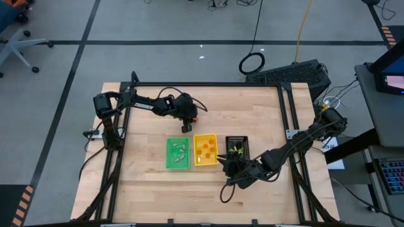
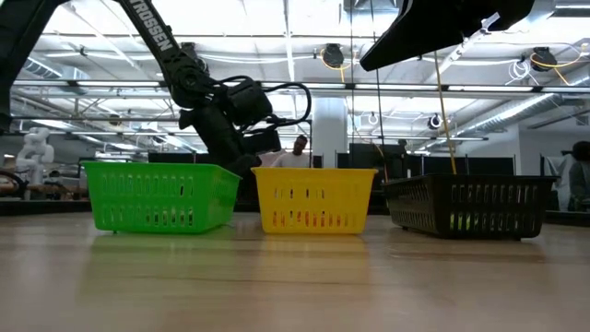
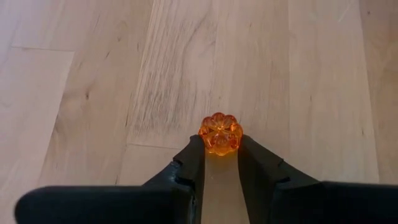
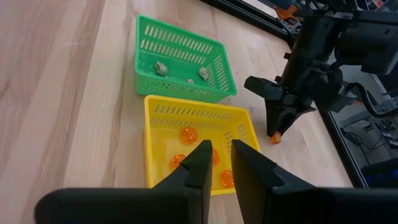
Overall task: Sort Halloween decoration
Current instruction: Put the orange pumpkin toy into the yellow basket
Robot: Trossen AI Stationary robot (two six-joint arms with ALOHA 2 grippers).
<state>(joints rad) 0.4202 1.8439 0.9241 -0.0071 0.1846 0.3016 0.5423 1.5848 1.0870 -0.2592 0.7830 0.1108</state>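
The desk (image 1: 151, 189) is pale wood with fine grain. A translucent orange pumpkin trinket (image 3: 219, 133) sits between the left end effector's (image 3: 220, 151) black fingers. The green tray (image 4: 180, 59) holds pale grey-green pieces (image 4: 160, 67); the yellow tray (image 4: 198, 146) holds orange ones (image 4: 189, 134); the third tray (image 1: 237, 149) is black mesh.

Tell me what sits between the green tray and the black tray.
The yellow tray, holding orange trinkets, sits between the green tray and black tray; high view.
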